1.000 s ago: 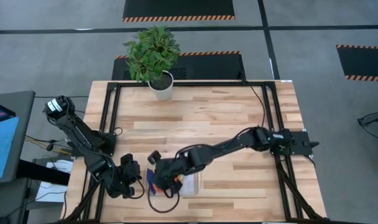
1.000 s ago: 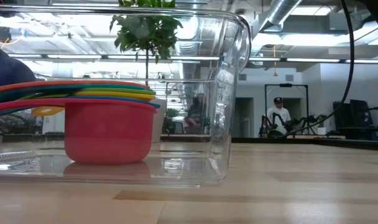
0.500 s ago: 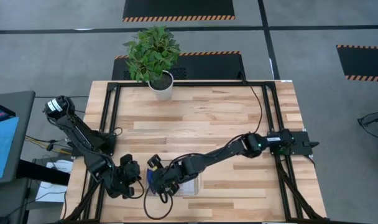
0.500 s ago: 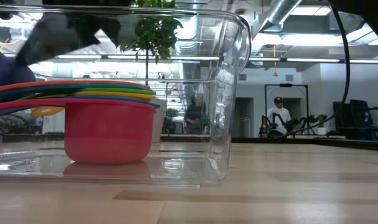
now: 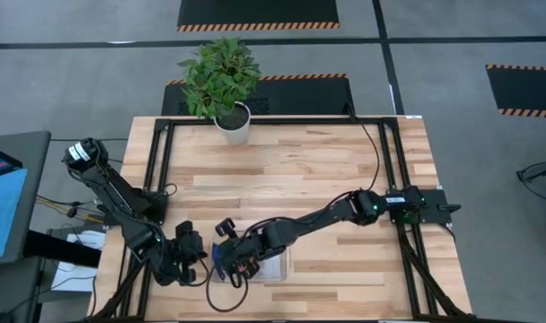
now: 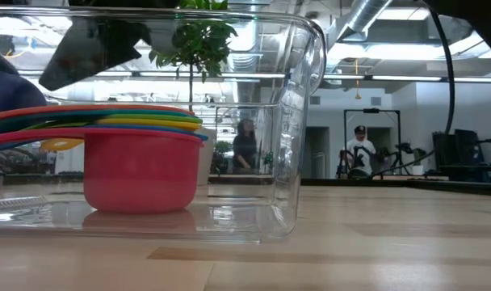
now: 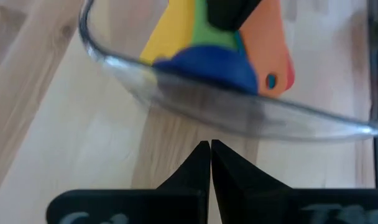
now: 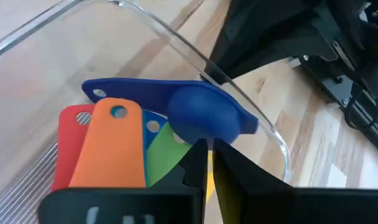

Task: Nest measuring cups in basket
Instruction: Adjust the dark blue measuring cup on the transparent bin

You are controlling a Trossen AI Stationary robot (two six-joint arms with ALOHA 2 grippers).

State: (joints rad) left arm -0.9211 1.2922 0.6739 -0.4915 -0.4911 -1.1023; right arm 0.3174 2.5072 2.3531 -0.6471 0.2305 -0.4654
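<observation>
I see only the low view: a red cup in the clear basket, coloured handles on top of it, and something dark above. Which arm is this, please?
Observer: The right one. In the high view the right gripper is over the left end of the basket.
Operator: Where is the dark blue cup?
Observer: In the right wrist view the dark blue cup lies across the fanned handles, just ahead of that gripper.
Operator: And the left arm?
Observer: The left gripper is just outside the basket's rim, jaws shut.

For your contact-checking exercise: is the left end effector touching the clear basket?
Apart. In the left wrist view, bare wood shows between the shut left end effector and the rim of the basket.
</observation>
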